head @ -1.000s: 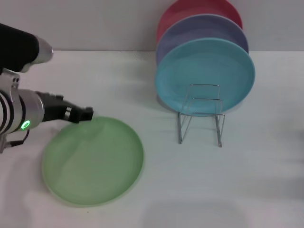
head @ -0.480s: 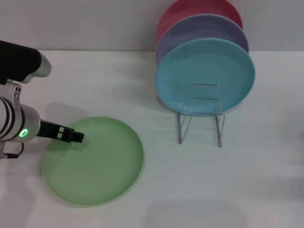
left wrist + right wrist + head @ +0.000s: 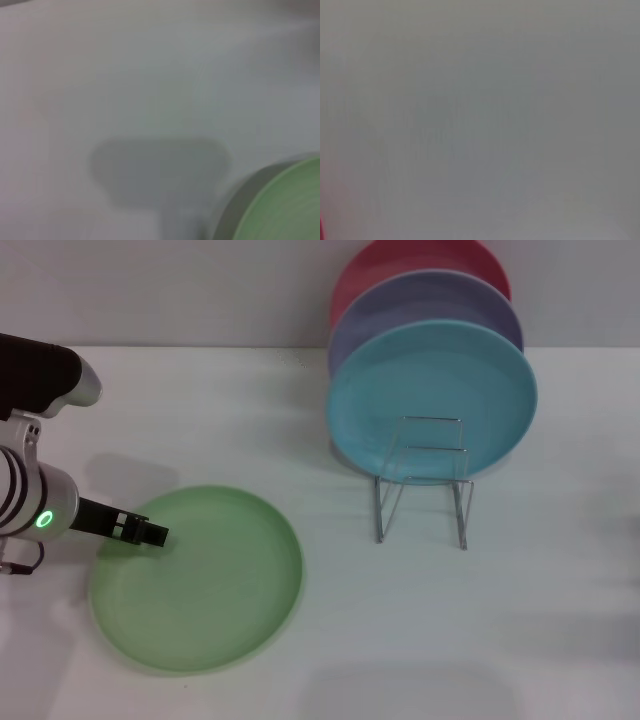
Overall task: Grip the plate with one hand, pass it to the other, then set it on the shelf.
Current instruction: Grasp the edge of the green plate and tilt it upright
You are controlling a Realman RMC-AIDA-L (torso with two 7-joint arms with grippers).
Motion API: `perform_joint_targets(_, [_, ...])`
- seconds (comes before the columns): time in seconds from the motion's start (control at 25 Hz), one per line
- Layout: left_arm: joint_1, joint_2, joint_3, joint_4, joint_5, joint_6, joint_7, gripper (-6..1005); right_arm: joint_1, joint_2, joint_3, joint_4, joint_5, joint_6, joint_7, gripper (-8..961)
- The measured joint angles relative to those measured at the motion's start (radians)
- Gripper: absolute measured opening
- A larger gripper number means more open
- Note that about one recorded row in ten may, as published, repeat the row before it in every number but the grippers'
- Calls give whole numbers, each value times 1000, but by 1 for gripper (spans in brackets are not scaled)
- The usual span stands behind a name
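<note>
In the lower left of the head view, the round, shallow, light green plastic plate (image 3: 197,578) lies flat on the white table (image 3: 400,630). The left gripper (image 3: 148,533) — black, on a silver arm with black bands and a green glowing light — reaches in from the left edge of the frame, its tip over the plate's upper-left rim; whether it touches the rim cannot be told, but its fingers are wide apart. The left wrist view shows only an arc of that green plate (image 3: 287,207) at the lower right corner, with a grey shadow on the table beside it.

In the upper right of centre stands the small rack of thin silver wire (image 3: 425,478), with a turquoise plate (image 3: 432,400), a lavender plate (image 3: 425,302) and a red plate (image 3: 410,262) upright on edge behind its front loops — well apart from the green one. The right gripper does not appear in any view.
</note>
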Motion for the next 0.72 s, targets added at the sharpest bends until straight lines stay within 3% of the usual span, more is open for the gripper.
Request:
perform_joint_targets(0.16, [-17,-1,-11,16,-4,-15,15,798,2,0,0,1,-2,1,0,767])
perform_joint_targets(0.4, [-31,-1,-40,29,-26,-40,63,719,4,0,0,1,-9,2,0,767])
perform_joint_targets(0.72, [-36,-3,-32,32,-26,-40,79,333,4,1,0,4,-15,6,0,767])
